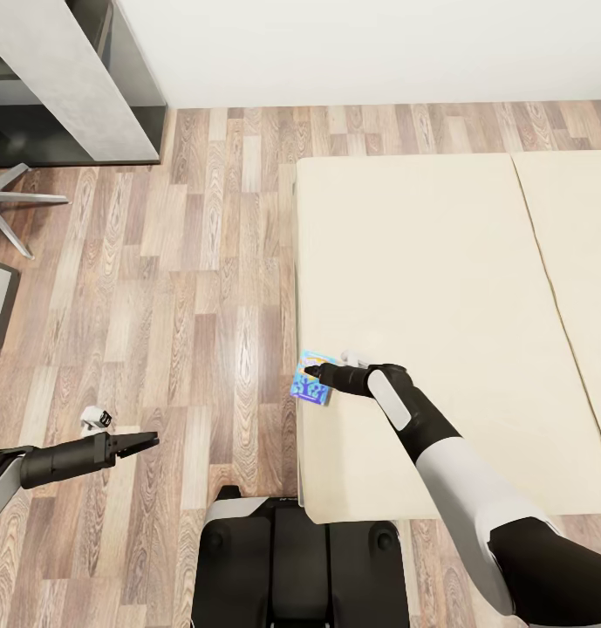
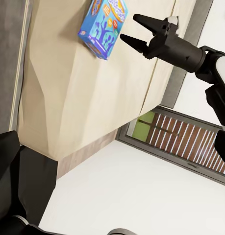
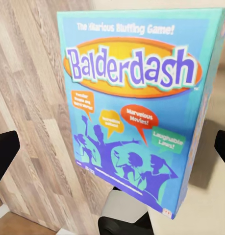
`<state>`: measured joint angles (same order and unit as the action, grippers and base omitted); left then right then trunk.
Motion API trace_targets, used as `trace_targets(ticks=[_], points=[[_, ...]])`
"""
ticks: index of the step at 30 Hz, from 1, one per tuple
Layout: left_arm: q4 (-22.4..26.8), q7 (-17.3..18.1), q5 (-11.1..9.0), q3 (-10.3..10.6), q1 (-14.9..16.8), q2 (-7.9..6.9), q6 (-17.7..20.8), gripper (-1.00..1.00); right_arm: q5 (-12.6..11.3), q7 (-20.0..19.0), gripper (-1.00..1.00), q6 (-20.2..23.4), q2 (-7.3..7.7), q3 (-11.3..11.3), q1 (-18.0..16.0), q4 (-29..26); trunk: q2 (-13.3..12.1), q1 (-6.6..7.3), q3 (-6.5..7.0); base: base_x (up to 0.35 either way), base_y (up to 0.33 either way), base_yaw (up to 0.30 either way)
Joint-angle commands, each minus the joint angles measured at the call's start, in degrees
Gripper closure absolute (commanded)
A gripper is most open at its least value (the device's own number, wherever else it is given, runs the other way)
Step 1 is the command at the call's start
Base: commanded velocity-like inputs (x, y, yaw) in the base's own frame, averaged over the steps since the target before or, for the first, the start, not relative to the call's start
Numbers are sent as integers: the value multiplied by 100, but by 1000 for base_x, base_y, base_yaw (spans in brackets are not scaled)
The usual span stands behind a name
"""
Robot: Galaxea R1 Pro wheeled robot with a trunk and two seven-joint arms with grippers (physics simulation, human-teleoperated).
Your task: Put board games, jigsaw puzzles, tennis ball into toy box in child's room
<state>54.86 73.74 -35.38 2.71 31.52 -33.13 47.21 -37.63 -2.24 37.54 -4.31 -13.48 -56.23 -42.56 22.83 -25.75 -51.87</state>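
A blue board game [image 1: 313,381] [image 2: 103,27] [image 3: 137,107], its cover reading "Balderdash", sits at the left edge of the cream bed [image 1: 440,305] [image 2: 92,98], one end poking out over the wood floor. My right gripper [image 1: 310,373] [image 2: 129,28] is open, its tips right at the box's near side. In the right wrist view, black fingers [image 3: 4,156] frame the box without touching it. My left gripper [image 1: 147,442] hovers open over the floor, well left of the bed. The toy box, jigsaw puzzles and tennis ball are out of view.
One end of the pale grey table [image 1: 73,78] shows at the far left, with chair legs [image 1: 12,201] below it. A small white part sits at the wrist of my left arm. Wood floor [image 1: 204,288] runs between table and bed.
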Motion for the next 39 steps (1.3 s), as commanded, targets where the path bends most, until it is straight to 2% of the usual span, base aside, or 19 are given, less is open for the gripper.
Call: trace_targets(ticks=[1,8,15,17,21,24,28,33,35,39], points=[[-2,3,-39,19,3,-8,52,-100,26,-20,-100,21,0,3,-2,-1,9,-3,-6,0,0,0],[-2,1,-39,19,3,-8,52,-100,41,29,-100,-15,14,7,-2,-2,9,-3,-6,0,0,0],[-2,1,-39,19,3,-8,52,-100,30,24,-100,12,94,41,44,-144,9,-3,-6,0,0,0],[-2,1,-39,19,3,-9,52,-100,18,23,-100,115,111,41,91,-489,9,-3,-6,0,0,0],[-2,1,-39,19,3,-9,52,-100,32,62,-100,718,149,67,291,-1421,9,-3,-6,0,0,0],[-2,1,-39,19,3,-9,52,-100,35,136,-100,1034,221,182,476,-2058,9,-3,-6,0,0,0],[-4,1,-39,19,3,-9,52,-100,36,185,-100,1304,260,282,789,-2702,9,-3,12,0,0,29],[-11,1,-39,19,3,-9,52,-100,17,184,-100,1407,284,324,1594,-3952,9,-3,52,0,0,62],[-16,1,-39,19,3,-12,52,-100,-5,171,-100,1396,289,437,1990,-4343,9,-3,70,0,0,29],[-19,1,-39,16,3,-17,52,-100,-24,135,-100,1362,290,734,2542,-4574,9,-3,106,0,0,11]])
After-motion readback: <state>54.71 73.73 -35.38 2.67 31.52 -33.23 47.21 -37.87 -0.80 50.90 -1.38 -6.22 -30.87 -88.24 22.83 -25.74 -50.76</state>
